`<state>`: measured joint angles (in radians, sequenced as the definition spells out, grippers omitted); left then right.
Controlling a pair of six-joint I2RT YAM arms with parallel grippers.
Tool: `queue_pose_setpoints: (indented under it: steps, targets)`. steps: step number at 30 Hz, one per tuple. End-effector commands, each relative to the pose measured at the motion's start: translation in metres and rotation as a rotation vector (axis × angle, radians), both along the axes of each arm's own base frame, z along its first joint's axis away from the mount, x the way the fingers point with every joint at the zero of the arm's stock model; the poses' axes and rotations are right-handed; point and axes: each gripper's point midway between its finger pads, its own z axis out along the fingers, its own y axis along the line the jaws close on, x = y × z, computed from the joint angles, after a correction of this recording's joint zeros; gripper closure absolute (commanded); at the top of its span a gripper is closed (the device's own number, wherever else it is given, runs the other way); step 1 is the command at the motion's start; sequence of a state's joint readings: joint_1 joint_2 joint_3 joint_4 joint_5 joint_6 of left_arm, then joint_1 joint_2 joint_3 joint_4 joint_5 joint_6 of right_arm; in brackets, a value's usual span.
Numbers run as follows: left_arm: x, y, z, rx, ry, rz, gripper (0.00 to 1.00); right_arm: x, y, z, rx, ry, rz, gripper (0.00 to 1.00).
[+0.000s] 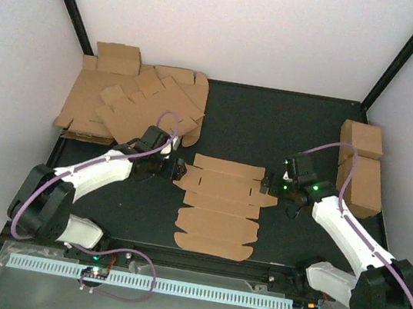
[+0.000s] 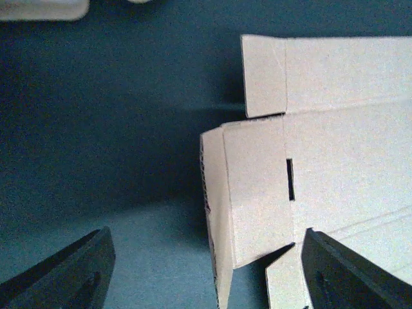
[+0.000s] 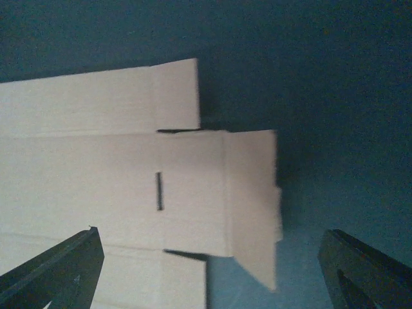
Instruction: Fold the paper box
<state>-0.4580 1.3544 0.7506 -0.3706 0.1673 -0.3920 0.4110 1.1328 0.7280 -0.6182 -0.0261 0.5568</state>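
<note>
The paper box (image 1: 220, 207) is a flat brown die-cut sheet lying in the middle of the dark table. My left gripper (image 1: 181, 171) is at its upper left end and is open. In the left wrist view the fingers (image 2: 67, 277) straddle a side flap (image 2: 254, 193) that stands tilted up, without touching it. My right gripper (image 1: 267, 184) is at the upper right end and is open. In the right wrist view its fingers (image 3: 367, 273) straddle the opposite end flap (image 3: 251, 199), which is partly raised. The left gripper (image 2: 206, 283) and the right gripper (image 3: 212, 277) hold nothing.
A heap of overlapping brown cardboard sheets (image 1: 132, 104) lies at the back left. Two brown cardboard cuboids (image 1: 362, 166) stand at the right edge. White walls enclose the table. A perforated white strip (image 1: 148, 282) runs along the near edge.
</note>
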Motion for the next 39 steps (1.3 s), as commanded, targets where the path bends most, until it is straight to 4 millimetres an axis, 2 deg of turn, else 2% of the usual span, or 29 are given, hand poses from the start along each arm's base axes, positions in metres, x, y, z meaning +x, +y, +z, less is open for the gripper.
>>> queue_pose_setpoints:
  steps: [1, 5, 8, 10, 11, 12, 13, 15, 17, 19, 20, 23, 25, 28, 33, 39]
  targets:
    - [0.006, -0.013, 0.006, -0.051, 0.012, -0.047, 0.22, 0.006, -0.03, -0.007, -0.096, -0.008, -0.054, 0.05]
    - [0.011, -0.018, -0.005, -0.049, 0.038, -0.056, 0.34, 0.011, -0.029, -0.001, -0.056, -0.029, -0.037, 0.07]
    - [0.016, -0.017, -0.015, -0.021, 0.067, -0.058, 0.47, 0.016, -0.016, 0.014, -0.011, -0.088, 0.034, 0.07]
    - [0.018, -0.02, -0.02, -0.017, 0.078, -0.076, 0.63, 0.019, -0.005, 0.026, 0.025, -0.132, 0.106, 0.07]
    - [0.018, -0.022, -0.022, -0.017, 0.08, -0.092, 0.75, 0.02, 0.002, 0.031, 0.043, -0.154, 0.149, 0.07]
    - [0.02, -0.025, -0.022, -0.021, 0.075, -0.11, 0.93, 0.022, 0.01, 0.038, 0.068, -0.172, 0.195, 0.07]
    - [0.02, -0.027, -0.023, -0.022, 0.076, -0.129, 0.98, 0.023, 0.018, 0.044, 0.092, -0.185, 0.232, 0.07]
    - [0.022, -0.031, -0.023, -0.025, 0.061, -0.162, 0.98, 0.03, 0.033, 0.06, 0.148, -0.203, 0.289, 0.08]
    - [0.023, -0.035, -0.015, -0.043, 0.007, -0.198, 0.98, 0.039, 0.046, 0.074, 0.166, -0.222, 0.329, 0.13]
    - [0.02, -0.039, -0.004, -0.069, -0.079, -0.236, 0.98, 0.046, 0.059, 0.084, 0.141, -0.248, 0.388, 0.16]
    - [0.019, -0.041, 0.008, -0.086, -0.146, -0.254, 0.98, 0.048, 0.066, 0.086, 0.117, -0.264, 0.429, 0.16]
    - [0.017, -0.039, 0.028, -0.091, -0.287, -0.264, 0.98, 0.041, 0.087, 0.094, 0.065, -0.313, 0.604, 0.14]
    - [0.013, -0.04, 0.038, -0.102, -0.359, -0.295, 0.98, 0.036, 0.099, 0.095, 0.021, -0.333, 0.716, 0.13]
    - [0.001, -0.05, 0.055, -0.147, -0.473, -0.392, 0.98, 0.037, 0.107, 0.098, 0.003, -0.343, 0.769, 0.13]
    - [-0.009, -0.052, 0.065, -0.14, -0.557, -0.449, 0.98, 0.037, 0.116, 0.097, -0.035, -0.362, 0.865, 0.16]
    - [-0.012, -0.047, 0.075, -0.136, -0.634, -0.437, 0.99, 0.035, 0.116, 0.075, -0.133, -0.284, 0.924, 0.21]
